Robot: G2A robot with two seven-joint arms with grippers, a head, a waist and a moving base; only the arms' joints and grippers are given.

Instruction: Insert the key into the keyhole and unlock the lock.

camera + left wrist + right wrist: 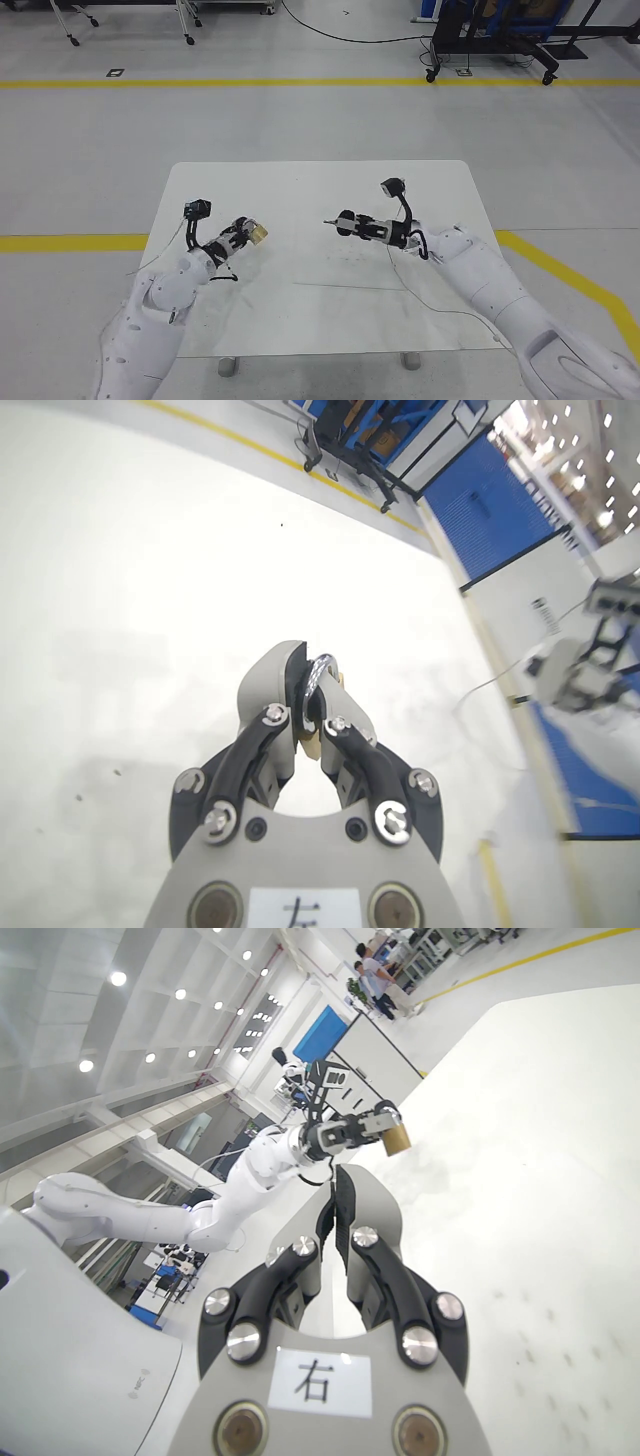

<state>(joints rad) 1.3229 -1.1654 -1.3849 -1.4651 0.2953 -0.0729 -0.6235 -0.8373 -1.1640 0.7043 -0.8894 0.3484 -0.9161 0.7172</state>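
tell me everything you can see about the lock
The lock is a small padlock with a blocky brass-coloured body and a shiny silver shackle. The left gripper is shut on its shackle end, so the body juts out beyond it, held above the table rather than resting on it. It faces the right gripper, whose key is well apart from it. The keyhole cannot be made out.
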